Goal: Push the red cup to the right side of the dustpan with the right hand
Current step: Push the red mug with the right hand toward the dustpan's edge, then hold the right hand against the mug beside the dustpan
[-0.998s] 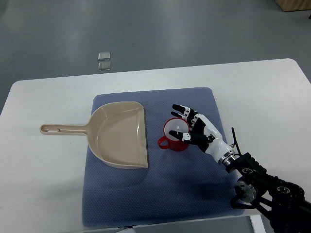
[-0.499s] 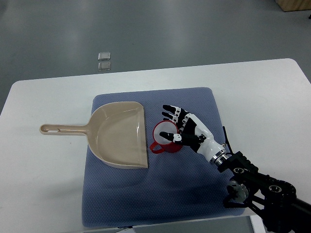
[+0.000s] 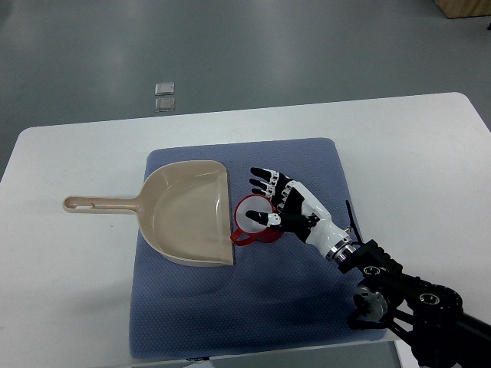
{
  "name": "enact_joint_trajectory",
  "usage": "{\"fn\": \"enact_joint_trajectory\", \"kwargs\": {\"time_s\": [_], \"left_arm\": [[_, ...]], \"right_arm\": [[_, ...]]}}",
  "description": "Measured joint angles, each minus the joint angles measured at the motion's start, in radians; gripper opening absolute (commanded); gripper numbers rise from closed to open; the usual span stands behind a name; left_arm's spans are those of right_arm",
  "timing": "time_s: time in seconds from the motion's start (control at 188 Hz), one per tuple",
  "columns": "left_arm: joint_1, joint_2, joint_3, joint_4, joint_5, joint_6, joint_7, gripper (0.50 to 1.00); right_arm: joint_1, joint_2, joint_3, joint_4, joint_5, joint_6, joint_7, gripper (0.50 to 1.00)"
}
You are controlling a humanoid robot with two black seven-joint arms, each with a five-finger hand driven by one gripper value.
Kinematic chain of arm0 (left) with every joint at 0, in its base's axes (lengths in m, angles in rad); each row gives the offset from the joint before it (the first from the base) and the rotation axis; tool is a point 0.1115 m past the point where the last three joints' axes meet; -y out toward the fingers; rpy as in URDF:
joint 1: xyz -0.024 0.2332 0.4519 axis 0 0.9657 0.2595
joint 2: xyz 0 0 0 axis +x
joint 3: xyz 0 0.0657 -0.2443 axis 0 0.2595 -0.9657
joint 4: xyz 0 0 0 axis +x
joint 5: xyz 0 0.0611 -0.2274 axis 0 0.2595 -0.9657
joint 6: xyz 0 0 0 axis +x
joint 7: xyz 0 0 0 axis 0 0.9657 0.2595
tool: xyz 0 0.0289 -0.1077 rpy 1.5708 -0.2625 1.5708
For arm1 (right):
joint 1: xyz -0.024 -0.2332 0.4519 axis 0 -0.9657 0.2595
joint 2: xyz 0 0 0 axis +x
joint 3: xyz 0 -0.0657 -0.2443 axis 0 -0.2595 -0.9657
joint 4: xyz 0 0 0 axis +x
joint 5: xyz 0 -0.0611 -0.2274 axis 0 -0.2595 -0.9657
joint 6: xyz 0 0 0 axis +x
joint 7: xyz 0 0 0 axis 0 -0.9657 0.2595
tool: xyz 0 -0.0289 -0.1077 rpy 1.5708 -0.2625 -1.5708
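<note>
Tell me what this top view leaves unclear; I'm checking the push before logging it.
- Red cup: its right wall is hidden by the right hand.
- Cup and dustpan: touching or a slight gap, cannot tell.
- Two small clear things on the floor: too small to identify.
- Left arm: out of frame.

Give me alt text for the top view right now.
The right hand, fingers spread, presses against a red cup beside the right edge of a beige dustpan, on a blue mat on a white table.
</note>
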Motion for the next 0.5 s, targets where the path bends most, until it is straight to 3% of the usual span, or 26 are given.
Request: {"fn": "enact_joint_trajectory", "kwargs": {"time_s": [0.499], "left_arm": [[0.0, 0.0, 0.0, 0.0, 0.0, 0.0, 0.0, 1.0]], "right_arm": [[0.003, 0.02, -0.021, -0.01, -0.007, 0.001, -0.001, 0.932]]}}
